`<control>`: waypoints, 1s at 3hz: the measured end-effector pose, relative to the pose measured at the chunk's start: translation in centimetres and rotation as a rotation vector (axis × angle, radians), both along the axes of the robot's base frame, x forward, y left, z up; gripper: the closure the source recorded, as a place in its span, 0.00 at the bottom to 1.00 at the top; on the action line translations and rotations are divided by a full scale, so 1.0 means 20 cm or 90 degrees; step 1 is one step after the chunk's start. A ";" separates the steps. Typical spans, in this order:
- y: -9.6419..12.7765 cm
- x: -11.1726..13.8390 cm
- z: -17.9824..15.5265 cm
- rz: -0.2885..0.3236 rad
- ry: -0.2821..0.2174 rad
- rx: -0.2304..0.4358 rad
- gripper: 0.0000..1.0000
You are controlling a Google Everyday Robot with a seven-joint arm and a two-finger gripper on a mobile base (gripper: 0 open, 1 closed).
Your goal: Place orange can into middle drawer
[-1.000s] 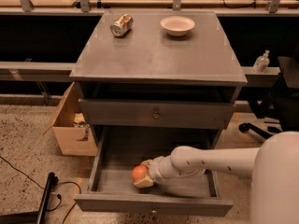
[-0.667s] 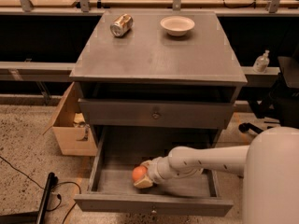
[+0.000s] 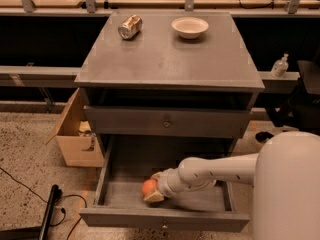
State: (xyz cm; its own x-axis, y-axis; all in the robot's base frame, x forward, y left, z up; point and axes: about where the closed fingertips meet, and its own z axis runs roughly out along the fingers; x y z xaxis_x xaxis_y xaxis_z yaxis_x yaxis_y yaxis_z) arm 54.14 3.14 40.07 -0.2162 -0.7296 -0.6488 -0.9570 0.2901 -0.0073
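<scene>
The orange can (image 3: 148, 187), a round orange ball, lies low in the open middle drawer (image 3: 125, 218), near its front left, on or just above the drawer floor. My gripper (image 3: 153, 187) reaches in from the right on a white arm and is shut on the orange can, with one finger (image 3: 154, 197) below it and one above. The drawer is the grey cabinet's lowest one, pulled fully out, with a small knob on its front panel.
The upper drawer front (image 3: 167, 121) is closed. On the cabinet top (image 3: 165, 64) lie a silvery drinks can (image 3: 130, 26) and a white bowl (image 3: 190, 27). A cardboard box (image 3: 75, 134) stands left of the cabinet, and cables run over the floor (image 3: 30, 184). My white body fills the lower right.
The gripper and the orange can stay at almost the same spot in the drawer. My body has come a little further into view from the right.
</scene>
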 end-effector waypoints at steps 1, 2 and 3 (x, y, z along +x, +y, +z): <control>-0.01 0.00 0.00 -0.002 -0.003 -0.005 0.14; -0.03 0.00 0.03 -0.005 -0.006 -0.010 0.29; -0.13 0.01 0.13 -0.022 -0.016 -0.014 0.30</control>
State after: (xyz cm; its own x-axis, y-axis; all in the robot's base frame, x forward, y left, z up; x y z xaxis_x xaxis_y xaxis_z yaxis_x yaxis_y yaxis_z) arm 54.36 0.53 42.68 -0.2254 -0.7365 -0.6378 -0.9458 0.3225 -0.0382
